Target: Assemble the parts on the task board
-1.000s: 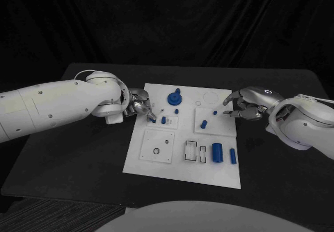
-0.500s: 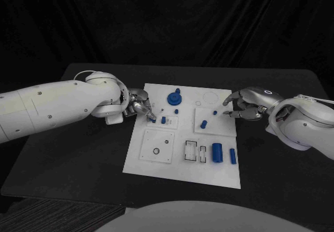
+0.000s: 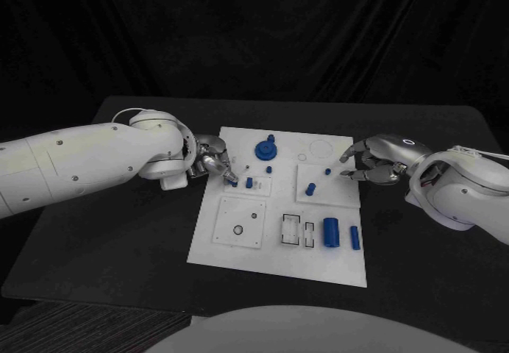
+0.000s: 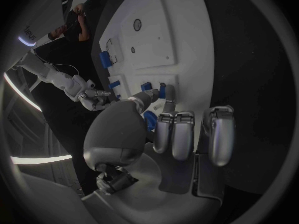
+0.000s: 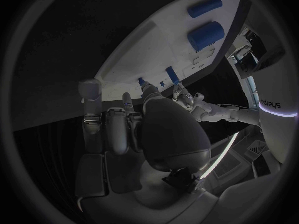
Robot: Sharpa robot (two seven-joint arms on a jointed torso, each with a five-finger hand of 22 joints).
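The white task board (image 3: 278, 243) lies mid-table. On it are a round blue gear-like part (image 3: 266, 151), short blue pegs (image 3: 249, 182) (image 3: 311, 189) and two blue cylinders (image 3: 332, 231) near the front. My left hand (image 3: 215, 163) is at the board's left edge. Its thumb and one finger reach a small blue peg (image 3: 235, 182) (image 4: 162, 90); whether they pinch it is hidden. My right hand (image 3: 371, 163) hovers at the board's right edge, fingers apart, with its fingertips close to a tiny blue piece (image 3: 345, 173) (image 5: 141, 80).
The board carries raised square plates (image 3: 240, 220) and rectangular slots (image 3: 290, 229) towards the front. A round recess (image 3: 304, 157) sits near its far edge. Black tabletop (image 3: 117, 243) surrounds the board on both sides.
My right hand has barely moved. The left hand and the parts have stayed where they were.
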